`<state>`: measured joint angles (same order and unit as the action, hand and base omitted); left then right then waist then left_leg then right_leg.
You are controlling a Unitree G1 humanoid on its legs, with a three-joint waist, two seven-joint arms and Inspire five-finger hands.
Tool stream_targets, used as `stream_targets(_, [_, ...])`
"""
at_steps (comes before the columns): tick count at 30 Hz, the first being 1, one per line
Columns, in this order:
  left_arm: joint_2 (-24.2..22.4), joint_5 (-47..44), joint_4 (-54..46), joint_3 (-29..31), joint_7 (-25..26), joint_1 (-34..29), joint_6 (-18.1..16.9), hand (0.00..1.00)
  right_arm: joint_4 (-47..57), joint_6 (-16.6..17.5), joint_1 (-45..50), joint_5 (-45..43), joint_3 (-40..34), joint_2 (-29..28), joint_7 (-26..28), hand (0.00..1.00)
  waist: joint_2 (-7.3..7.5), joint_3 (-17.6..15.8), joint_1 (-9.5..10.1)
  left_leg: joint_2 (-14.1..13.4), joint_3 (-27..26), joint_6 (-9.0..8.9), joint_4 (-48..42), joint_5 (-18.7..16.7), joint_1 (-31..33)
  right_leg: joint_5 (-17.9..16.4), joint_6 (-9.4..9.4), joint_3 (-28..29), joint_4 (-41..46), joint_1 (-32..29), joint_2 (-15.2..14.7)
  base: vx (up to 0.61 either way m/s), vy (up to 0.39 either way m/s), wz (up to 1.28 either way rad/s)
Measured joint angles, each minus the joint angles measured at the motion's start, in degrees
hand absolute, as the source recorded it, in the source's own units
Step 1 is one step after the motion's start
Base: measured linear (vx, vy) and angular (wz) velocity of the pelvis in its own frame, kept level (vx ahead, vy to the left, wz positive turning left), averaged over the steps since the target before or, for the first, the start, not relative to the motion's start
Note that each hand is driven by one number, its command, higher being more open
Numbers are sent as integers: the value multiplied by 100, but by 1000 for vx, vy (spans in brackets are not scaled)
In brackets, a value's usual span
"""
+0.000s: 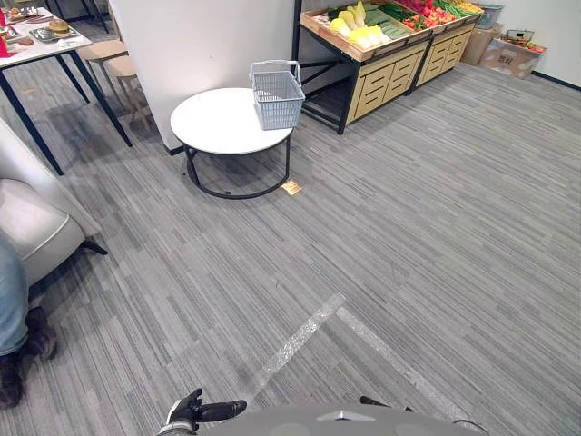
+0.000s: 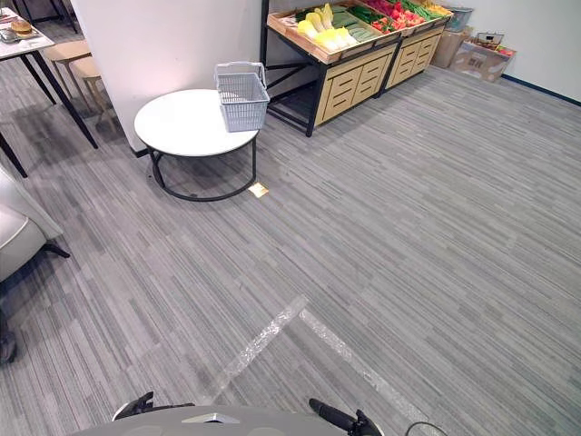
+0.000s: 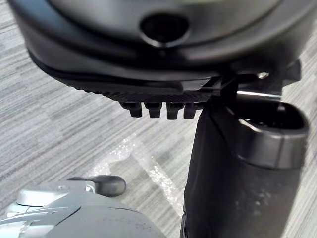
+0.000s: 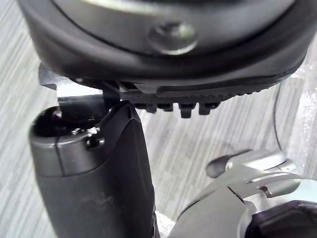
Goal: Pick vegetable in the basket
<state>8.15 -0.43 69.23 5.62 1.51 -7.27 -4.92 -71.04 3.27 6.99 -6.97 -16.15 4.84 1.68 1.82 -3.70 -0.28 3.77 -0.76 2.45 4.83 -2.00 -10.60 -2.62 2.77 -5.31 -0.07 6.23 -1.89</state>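
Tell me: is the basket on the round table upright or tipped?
Upright: the basket stands on its base, open top facing up.

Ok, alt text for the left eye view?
A grey shopping basket stands on a round white table, near a wooden stand of vegetables. Grey carpet lies between; the robot's left hand shows low, holding nothing.

No readable text anywhere right now. The cardboard box (image 2: 478, 60) by the far wall carries dark print, too small to make out. A small yellowish slip (image 1: 291, 187) lies on the floor just beside the round white table (image 1: 218, 123), and any marking on it is too small to read.
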Motion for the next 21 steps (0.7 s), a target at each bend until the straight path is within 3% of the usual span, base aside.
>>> stream_targets(21, [27, -108, -1, -31, -11, 1, -14, 100, -1, 7, -1, 1, 90, -2, 1, 100, 25, -28, 2, 60, 31, 10, 6, 19, -9, 58, 22, -50, -117, 85, -50, -20, -5, 0])
